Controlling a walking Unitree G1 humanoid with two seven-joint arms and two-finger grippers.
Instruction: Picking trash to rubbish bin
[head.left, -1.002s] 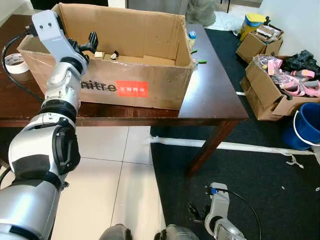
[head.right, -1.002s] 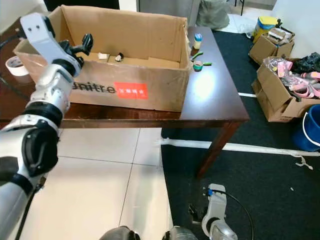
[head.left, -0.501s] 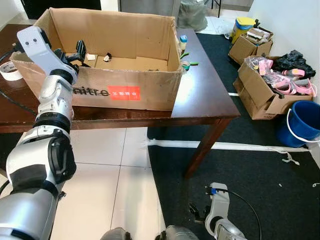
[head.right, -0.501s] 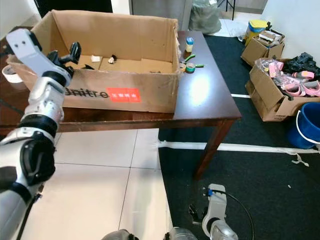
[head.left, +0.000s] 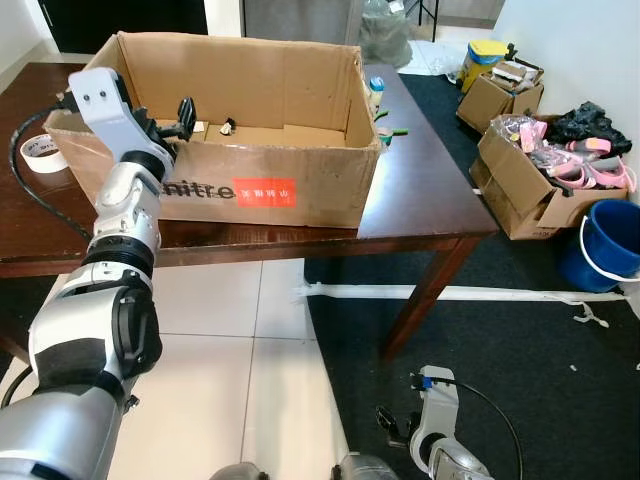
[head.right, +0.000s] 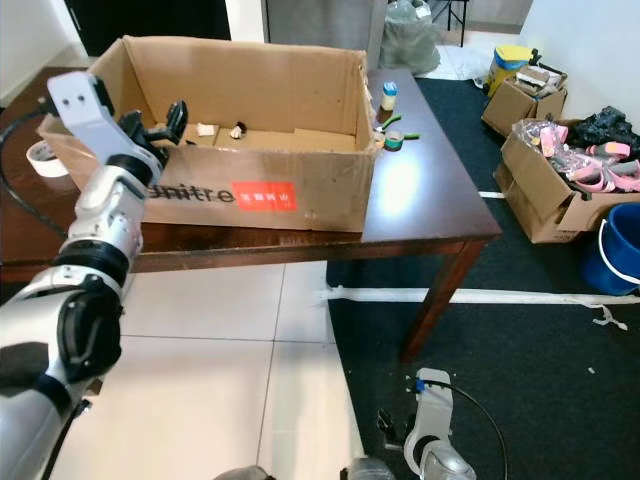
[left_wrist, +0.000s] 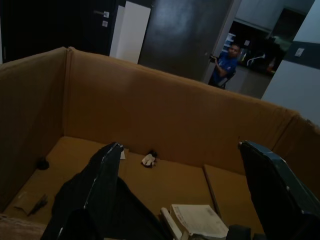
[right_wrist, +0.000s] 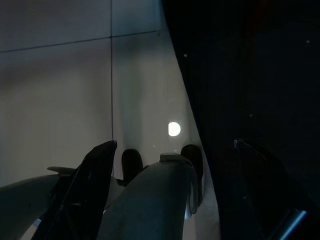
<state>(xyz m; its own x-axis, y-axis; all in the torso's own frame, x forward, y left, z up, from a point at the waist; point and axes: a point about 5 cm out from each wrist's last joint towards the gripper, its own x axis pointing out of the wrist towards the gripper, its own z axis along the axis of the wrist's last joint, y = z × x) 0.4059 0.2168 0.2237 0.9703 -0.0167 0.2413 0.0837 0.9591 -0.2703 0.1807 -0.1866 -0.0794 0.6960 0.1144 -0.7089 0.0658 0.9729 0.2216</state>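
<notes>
Inside the cardboard box (head.left: 300, 190), small trash scraps (left_wrist: 148, 160) beyond the spread-open left end effector (left_wrist: 185, 200).

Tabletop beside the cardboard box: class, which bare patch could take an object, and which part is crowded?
Free: the dark table right of the cardboard box, toward the near corner. Crowded: the far strip by the box's back corner, with a small bottle and tape roll. Left tool hangs open over the box's front wall.

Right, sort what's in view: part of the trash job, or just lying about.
Job:
cardboard box
scraps in the box
left gripper, fingers open over the box

Lying about:
tape roll
blue bucket
small bottle
</notes>
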